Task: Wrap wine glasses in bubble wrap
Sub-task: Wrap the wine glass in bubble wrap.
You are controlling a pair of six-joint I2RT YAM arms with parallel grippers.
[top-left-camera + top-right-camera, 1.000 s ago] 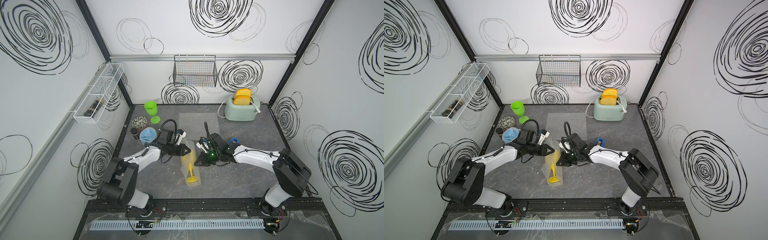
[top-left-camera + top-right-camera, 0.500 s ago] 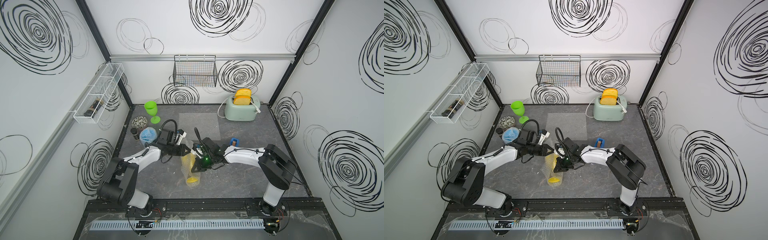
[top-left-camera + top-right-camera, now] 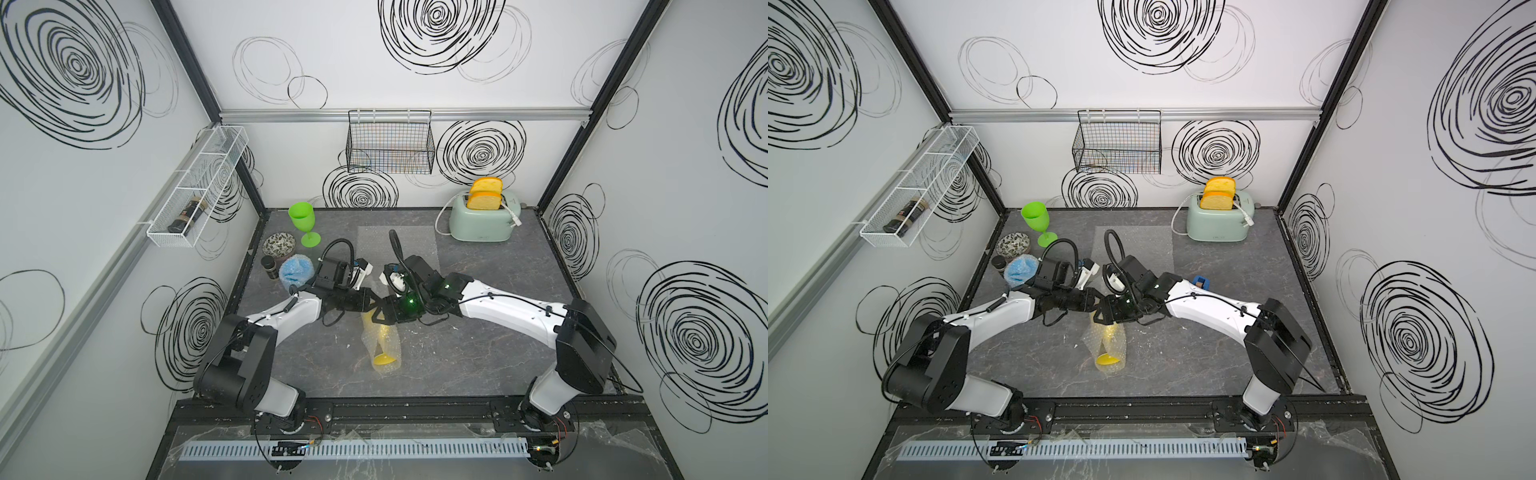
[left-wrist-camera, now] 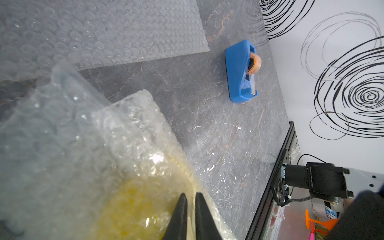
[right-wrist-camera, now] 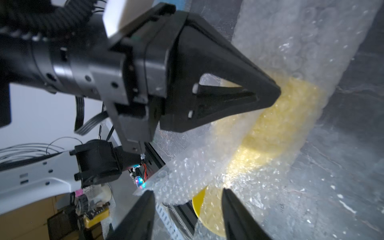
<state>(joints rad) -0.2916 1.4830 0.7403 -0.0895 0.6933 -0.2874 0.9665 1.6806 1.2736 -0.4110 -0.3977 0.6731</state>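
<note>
Right wrist, right hand [image 5: 188, 191] now parted (left hand [image 5: 275, 92] pinching wrap [image 5: 307, 37])

Bare table [image 3: 478, 365] is lying open at front left and front right. Mid-table, the left gripper [image 5: 275, 93] and right gripper [image 5: 188, 199] are crowding the bubble wrap [image 3: 390, 337] round the yellow goblet [image 3: 382, 360]. A toaster [image 3: 482, 226] is blocking the back right corner; green goblet [image 3: 301, 216], bowl [image 3: 279, 245] and wrapped blue goblet [image 3: 296, 270] are filling the back left; a tape dispenser [image 4: 239, 70] is sitting behind the right arm [image 3: 511, 307].
</note>
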